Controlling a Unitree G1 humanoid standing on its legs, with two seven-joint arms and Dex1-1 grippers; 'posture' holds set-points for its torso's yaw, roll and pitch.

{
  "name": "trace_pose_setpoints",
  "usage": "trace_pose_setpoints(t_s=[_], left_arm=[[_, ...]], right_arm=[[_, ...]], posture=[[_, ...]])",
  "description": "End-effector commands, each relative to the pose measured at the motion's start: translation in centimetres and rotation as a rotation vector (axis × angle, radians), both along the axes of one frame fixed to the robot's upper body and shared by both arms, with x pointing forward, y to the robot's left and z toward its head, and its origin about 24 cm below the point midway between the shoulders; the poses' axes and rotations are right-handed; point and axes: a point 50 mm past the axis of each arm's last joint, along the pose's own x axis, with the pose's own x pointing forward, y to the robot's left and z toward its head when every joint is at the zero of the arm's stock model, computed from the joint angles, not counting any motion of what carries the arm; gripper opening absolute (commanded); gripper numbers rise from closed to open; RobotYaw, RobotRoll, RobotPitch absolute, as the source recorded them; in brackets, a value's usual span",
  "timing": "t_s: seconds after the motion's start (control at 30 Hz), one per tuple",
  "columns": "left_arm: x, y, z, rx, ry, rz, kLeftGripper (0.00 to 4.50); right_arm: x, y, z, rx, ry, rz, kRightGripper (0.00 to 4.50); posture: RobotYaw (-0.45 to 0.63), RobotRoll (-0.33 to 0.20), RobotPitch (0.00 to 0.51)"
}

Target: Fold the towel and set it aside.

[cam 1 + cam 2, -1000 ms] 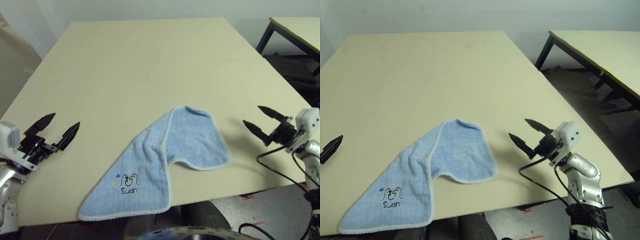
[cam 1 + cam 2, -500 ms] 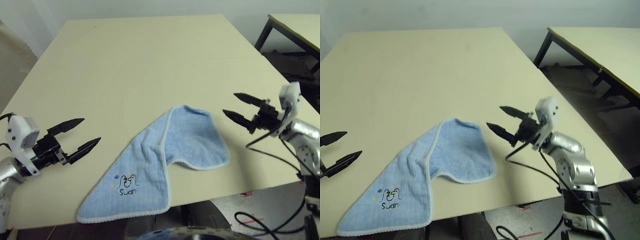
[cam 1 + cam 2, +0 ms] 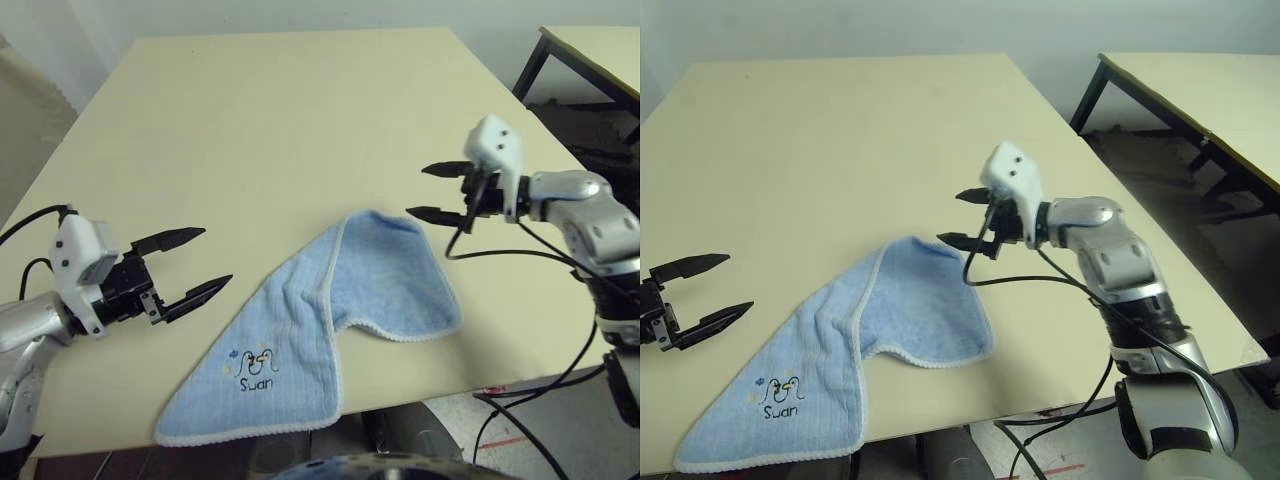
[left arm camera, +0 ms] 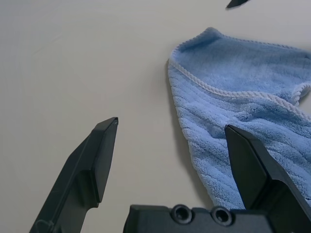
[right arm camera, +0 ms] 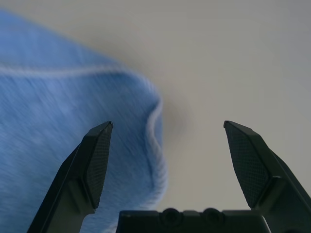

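Observation:
The light-blue towel (image 3: 320, 325) lies partly folded near the table's front edge, its penguin logo (image 3: 257, 365) facing up at the near left corner. My left gripper (image 3: 195, 262) hovers open just left of the towel, its fingers pointing at the towel's left edge (image 4: 194, 141). My right gripper (image 3: 432, 190) stands open over the towel's far right corner (image 5: 150, 111), nothing held between its fingers.
The beige table (image 3: 280, 120) stretches far behind the towel. A second table (image 3: 1200, 90) with black legs stands off to the right, across a gap. Black cables (image 3: 540, 300) hang from my right arm past the table's front edge.
Both arms have swung inward toward the towel. The right gripper rose and moved left over the towel's far corner; the left gripper came closer to its left edge. The towel lies as before.

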Motion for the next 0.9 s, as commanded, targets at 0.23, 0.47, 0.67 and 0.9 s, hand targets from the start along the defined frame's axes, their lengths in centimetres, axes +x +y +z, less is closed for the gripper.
trace_pose_setpoints(t_s=[0.23,0.47,0.67,0.9], left_arm=[[-0.5,0.3,-2.0,0.018,0.022,0.003,4.48],[-0.5,0.9,-2.9,0.026,0.018,0.006,4.48],[-0.5,1.0,-3.0,0.029,0.015,-0.006,4.48],[-0.4,0.9,-3.0,0.033,0.016,-0.019,4.50]], right_arm=[[1.5,1.2,-2.0,-0.177,0.098,0.027,4.50],[1.1,2.0,-2.7,-0.203,0.156,0.049,4.50],[1.6,2.0,-3.1,-0.229,0.136,0.002,4.50],[2.2,1.8,-3.7,-0.262,0.124,-0.060,3.37]], posture=[[0.00,0.000,0.068],[0.00,0.000,0.068],[0.00,0.000,0.070],[0.00,0.000,0.070]])
